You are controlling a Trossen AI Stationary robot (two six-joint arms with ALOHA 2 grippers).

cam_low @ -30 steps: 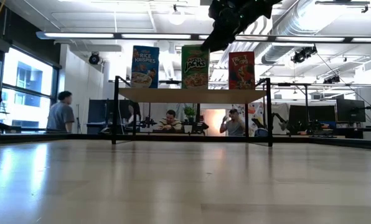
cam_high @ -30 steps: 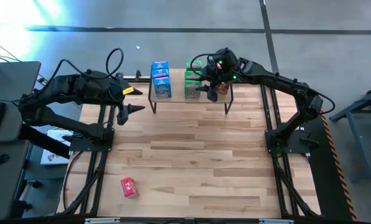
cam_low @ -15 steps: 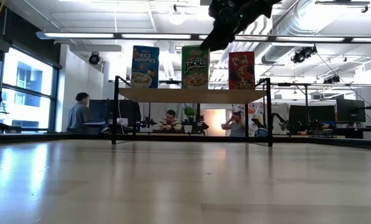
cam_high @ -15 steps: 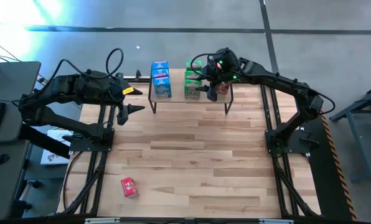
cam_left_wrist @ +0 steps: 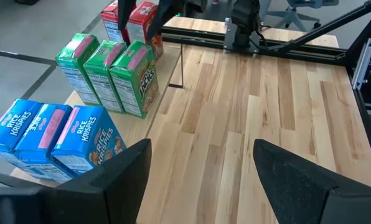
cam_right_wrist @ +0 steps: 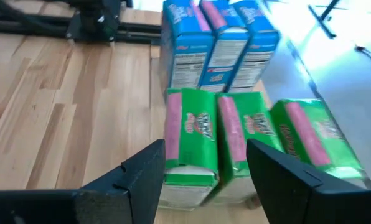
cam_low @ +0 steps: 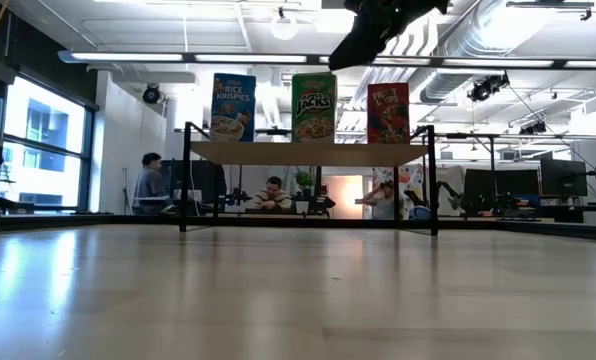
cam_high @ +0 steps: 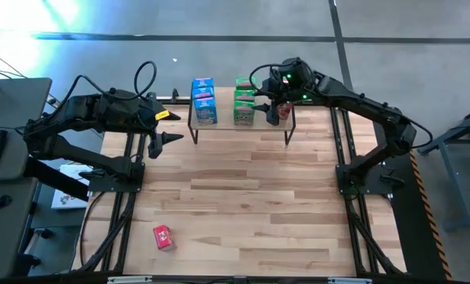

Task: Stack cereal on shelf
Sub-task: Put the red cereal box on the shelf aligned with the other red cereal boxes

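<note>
Three blue boxes (cam_high: 204, 101), three green boxes (cam_high: 244, 102) and two red boxes (cam_left_wrist: 131, 18) stand upright in rows on the shelf (cam_high: 227, 120), a light wooden top on black legs at the table's far edge. In the low view the front blue (cam_low: 233, 107), green (cam_low: 313, 108) and red (cam_low: 388, 112) boxes stand side by side. A third red box (cam_high: 163, 237) lies flat on the table near its near left corner. My right gripper (cam_high: 269, 113) hovers open above the shelf's right part, by the red boxes (cam_high: 282, 111). My left gripper (cam_left_wrist: 202, 146) waits open, left of the shelf (cam_left_wrist: 145, 121).
Bare wooden tabletop (cam_high: 251, 197) stretches between the shelf and the lone red box. The arms' black frame rails (cam_high: 128, 197) run along both sides of the table. People sit and walk in the room behind the shelf (cam_low: 150, 185).
My right gripper has risen above the shelf and shifted slightly toward the table's right edge, away from the green boxes. The boxes have stayed where they were. A person in the background has walked to the right.
</note>
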